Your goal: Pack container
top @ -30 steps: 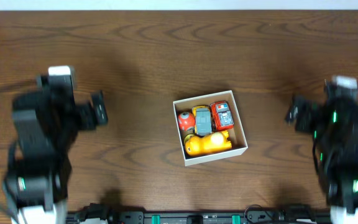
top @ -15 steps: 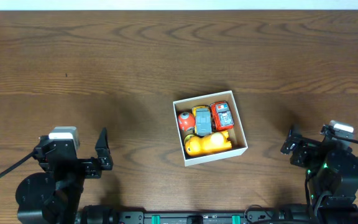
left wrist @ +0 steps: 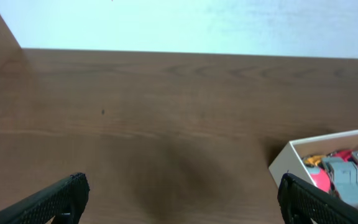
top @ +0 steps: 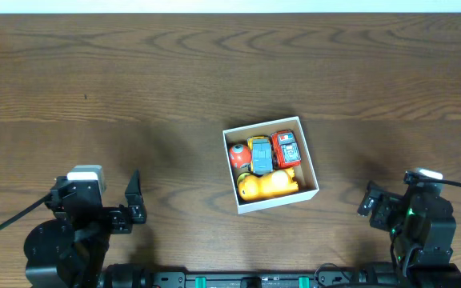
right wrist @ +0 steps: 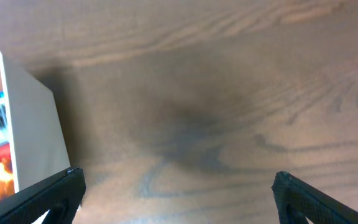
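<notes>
Desk [top: 174, 72]: dark brown wood grain. All positions below are referenced to the container.

Container [top: 279, 201]: small square box with white walls and an open top. It sits flat on the desk, turned slightly so its corners are skewed from the desk edges. Nothing touches its outside.

Contents, overhead view:
- round red toy [top: 239, 155] against the container's left wall
- grey-blue toy car [top: 261, 155] in the middle, touching the red toy
- red boxy toy [top: 285, 149] in the far right corner, beside the car
- yellow toy [top: 268, 184] lying along the near wall, under the other three as seen from above

All four lie inside the walls. I cannot tell whether any rises above the rim.

Left arm [top: 62, 232]: well apart from the container, to its left and nearer the robot's edge of the desk. Jaws released and spread wide. In the left wrist view the two dark fingers [left wrist: 55, 202] sit at opposite lower corners with only bare desk between them. The container shows at lower right of that view, beyond the right finger.

Right arm [top: 414, 220]: well apart from the container, to its right and nearer the robot's edge. Jaws released, wide, nothing grasped. In the right wrist view the fingers [right wrist: 48, 193] frame bare desk. One white container wall fills the left edge of the view, with a sliver of the toys past it.
</notes>
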